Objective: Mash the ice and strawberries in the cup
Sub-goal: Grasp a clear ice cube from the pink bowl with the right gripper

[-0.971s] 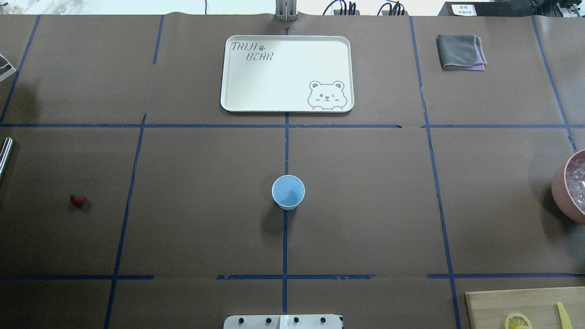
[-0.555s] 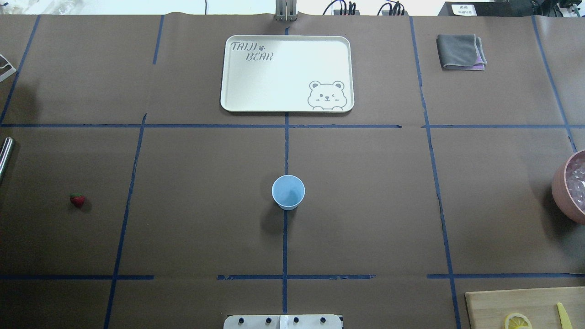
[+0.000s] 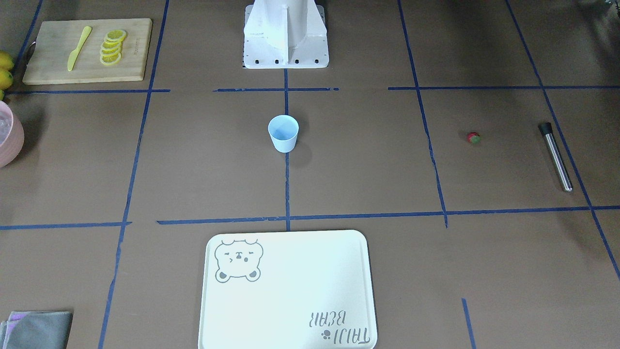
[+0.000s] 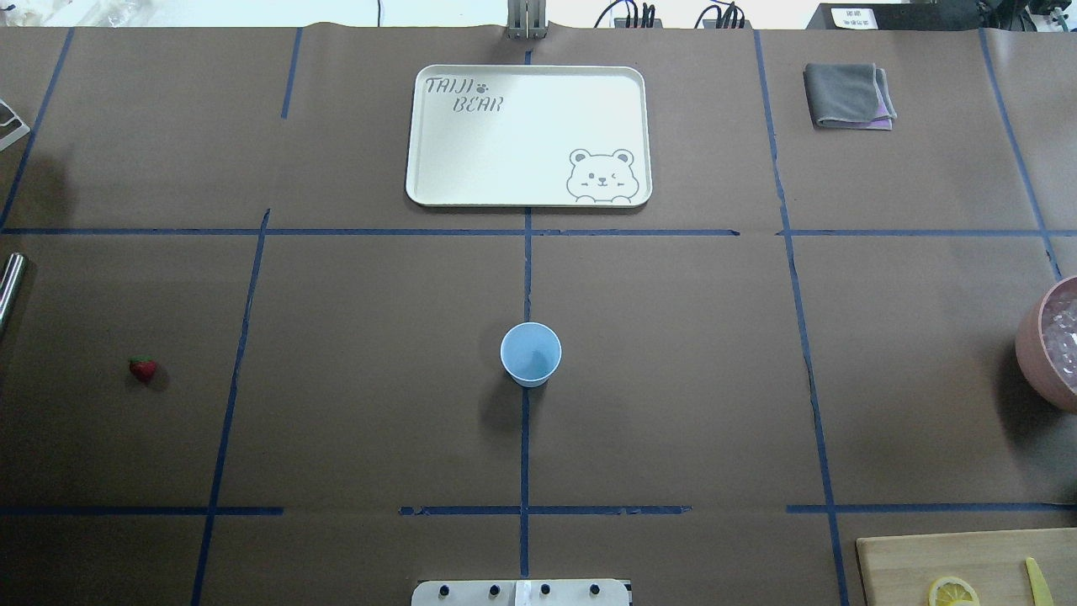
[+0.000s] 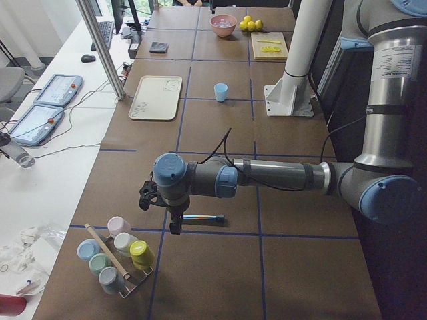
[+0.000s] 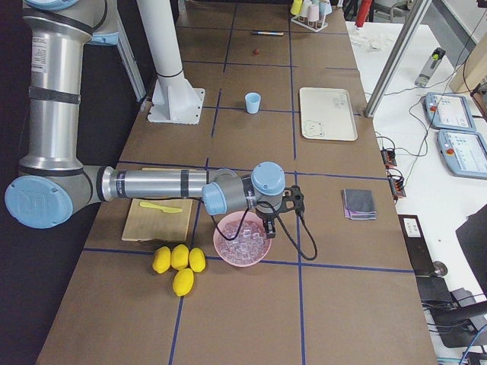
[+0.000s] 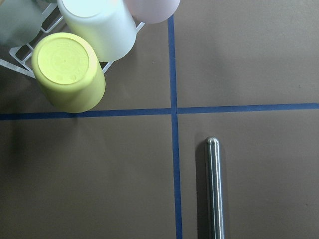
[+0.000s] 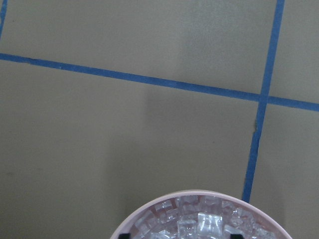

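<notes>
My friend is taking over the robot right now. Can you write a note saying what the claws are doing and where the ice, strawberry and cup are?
The left claw hangs over the metal rod; whether it is open or shut cannot be told.
The right claw hangs over the pink bowl holding the ice; it is open.
The cup stands upright mid-table and looks empty.
The strawberry lies on the table on the robot's left.
Done: nothing yet.
Left: get ice and strawberry into the cup, then mash.
</notes>
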Robot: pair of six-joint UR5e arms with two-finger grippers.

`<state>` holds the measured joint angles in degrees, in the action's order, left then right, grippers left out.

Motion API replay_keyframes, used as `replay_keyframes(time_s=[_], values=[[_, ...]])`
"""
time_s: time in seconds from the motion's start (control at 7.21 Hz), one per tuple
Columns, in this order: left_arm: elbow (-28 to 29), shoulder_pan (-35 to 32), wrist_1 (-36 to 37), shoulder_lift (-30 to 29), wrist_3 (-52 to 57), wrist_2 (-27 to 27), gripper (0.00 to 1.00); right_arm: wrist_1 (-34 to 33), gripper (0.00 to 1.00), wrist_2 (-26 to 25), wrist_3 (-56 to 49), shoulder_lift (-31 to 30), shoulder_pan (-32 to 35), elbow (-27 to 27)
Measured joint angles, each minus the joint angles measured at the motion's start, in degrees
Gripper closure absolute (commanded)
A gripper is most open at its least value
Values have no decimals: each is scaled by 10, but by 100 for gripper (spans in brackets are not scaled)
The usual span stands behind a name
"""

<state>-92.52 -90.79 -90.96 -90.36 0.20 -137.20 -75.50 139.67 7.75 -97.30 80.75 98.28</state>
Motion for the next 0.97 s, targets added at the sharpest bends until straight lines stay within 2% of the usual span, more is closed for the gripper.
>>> replay_keyframes(time_s=[0.42,0.97], values=[[-2,0,0,0,0,0,0,-1,47,-6,10,-13,-35,-1],[-4,0,-1,1,0,0,0,0,47,-39,2,-39,-64,-1]])
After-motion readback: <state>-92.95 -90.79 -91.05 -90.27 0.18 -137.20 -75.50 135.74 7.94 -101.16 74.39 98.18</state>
